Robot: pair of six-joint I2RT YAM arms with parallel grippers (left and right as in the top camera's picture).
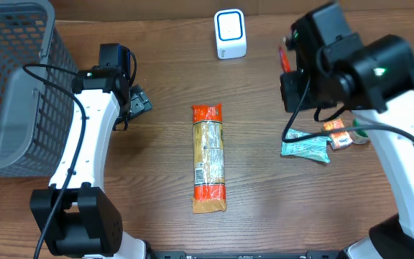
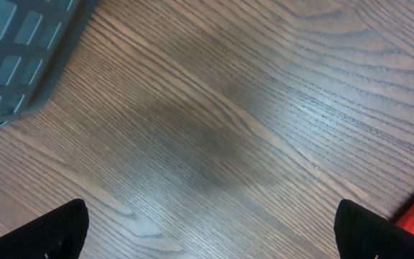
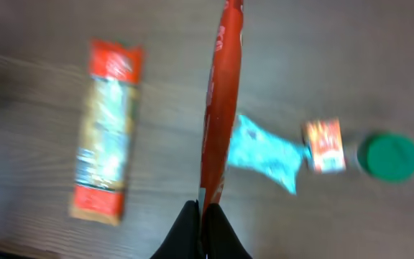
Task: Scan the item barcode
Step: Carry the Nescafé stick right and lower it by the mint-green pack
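Lengthwise from right gripper [image 3: 202, 210], red packet [image 3: 222, 108]

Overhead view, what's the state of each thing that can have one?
Left gripper: jaws open, empty.
Right gripper: jaws shut on red packet.
Long snack packet: lying flat.
Scanner: standing upright.
Teal pouch: lying flat.
Basket: upright.

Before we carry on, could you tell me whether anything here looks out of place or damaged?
Nothing looks spilled or broken. The teal packet looks crumpled beside the small orange box, and the right fingers pinch a red packet.
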